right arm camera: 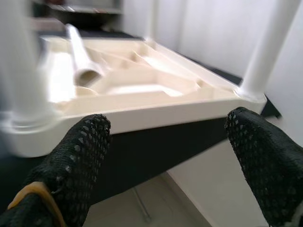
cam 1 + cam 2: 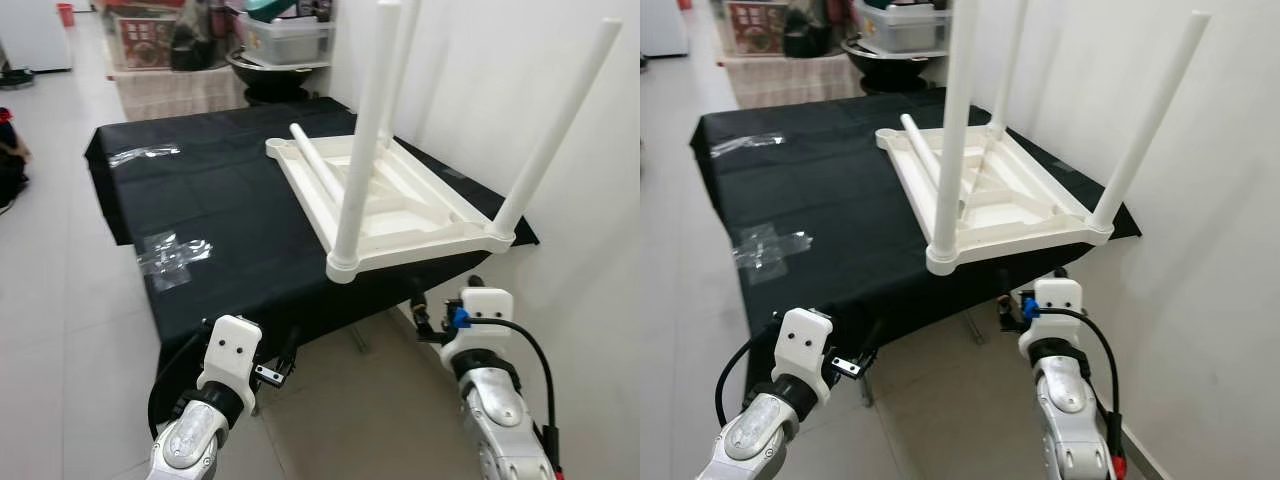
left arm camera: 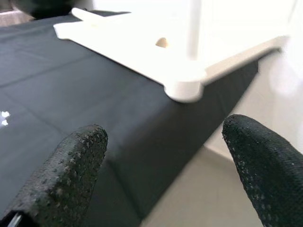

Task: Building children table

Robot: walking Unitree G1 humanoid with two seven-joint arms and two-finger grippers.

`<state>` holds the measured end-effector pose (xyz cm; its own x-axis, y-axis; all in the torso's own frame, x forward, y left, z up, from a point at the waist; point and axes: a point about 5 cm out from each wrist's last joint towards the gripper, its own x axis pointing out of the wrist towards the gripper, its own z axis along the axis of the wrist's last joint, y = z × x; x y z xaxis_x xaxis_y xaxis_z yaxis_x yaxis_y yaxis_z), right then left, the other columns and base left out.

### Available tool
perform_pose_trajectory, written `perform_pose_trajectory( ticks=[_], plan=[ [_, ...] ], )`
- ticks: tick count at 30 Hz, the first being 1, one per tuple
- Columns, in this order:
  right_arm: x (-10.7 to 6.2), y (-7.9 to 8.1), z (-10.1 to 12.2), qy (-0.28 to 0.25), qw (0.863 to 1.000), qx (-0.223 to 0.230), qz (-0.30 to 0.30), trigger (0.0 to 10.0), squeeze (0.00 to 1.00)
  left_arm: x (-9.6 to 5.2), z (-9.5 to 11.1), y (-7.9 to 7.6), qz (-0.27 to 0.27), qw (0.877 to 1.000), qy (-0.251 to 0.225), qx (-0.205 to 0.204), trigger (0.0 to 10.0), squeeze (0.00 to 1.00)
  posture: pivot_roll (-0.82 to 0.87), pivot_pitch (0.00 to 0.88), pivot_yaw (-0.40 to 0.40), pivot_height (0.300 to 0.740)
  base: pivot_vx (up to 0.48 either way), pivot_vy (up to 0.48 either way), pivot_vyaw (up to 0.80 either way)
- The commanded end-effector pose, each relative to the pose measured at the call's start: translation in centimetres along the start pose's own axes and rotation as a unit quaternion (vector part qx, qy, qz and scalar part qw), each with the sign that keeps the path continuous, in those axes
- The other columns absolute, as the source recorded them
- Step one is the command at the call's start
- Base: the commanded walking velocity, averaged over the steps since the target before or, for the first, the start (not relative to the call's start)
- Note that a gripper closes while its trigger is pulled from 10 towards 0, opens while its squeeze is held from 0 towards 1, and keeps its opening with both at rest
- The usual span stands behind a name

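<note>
A white plastic children's table [image 2: 400,210] lies upside down on a black-clothed table [image 2: 220,200], at its right front corner. Three white legs stand upright in its corners: the front one [image 2: 362,130], the right one [image 2: 555,130] and a far one [image 2: 400,60]. One loose leg [image 2: 315,160] lies across the underside near the far left corner. My left gripper [image 2: 283,362] hangs open at the cloth's front edge; in its wrist view [image 3: 163,132] the front corner socket [image 3: 184,87] is ahead. My right gripper [image 2: 424,312] is open just under the white table's front rim [image 1: 142,111].
Clear tape patches [image 2: 175,255] shine on the black cloth. A white wall [image 2: 570,300] runs close along the right. Behind the table are a plastic box [image 2: 285,40] and a black basin [image 2: 270,75]. Tiled floor [image 2: 60,300] lies open on the left.
</note>
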<state>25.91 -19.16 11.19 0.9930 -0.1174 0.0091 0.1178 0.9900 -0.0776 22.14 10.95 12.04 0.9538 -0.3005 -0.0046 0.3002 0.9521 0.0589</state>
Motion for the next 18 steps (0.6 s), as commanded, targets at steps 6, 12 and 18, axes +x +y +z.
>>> perform_pose_trajectory(
  ticks=[6,12,18],
  plan=[
    [0.5,-0.4,0.9,-0.004,0.999,-0.004,-0.041,10.0,0.00,0.1,0.2,0.7,0.014,1.000,0.000,0.002,10.0,0.00,0.05,0.012,-0.063,0.740,0.409,0.000,0.00],
    [1.0,-2.3,1.2,-0.001,0.994,-0.026,-0.106,10.0,0.00,0.1,-0.2,0.5,0.006,1.000,0.013,-0.002,10.0,0.00,0.05,0.015,-0.064,0.740,0.257,0.000,0.00],
    [1.0,-3.0,1.0,0.008,0.991,-0.043,-0.130,10.0,0.00,0.1,-0.3,0.3,0.002,1.000,0.017,-0.001,10.0,0.00,0.05,0.015,-0.065,0.740,0.000,0.000,0.00]
  ],
)
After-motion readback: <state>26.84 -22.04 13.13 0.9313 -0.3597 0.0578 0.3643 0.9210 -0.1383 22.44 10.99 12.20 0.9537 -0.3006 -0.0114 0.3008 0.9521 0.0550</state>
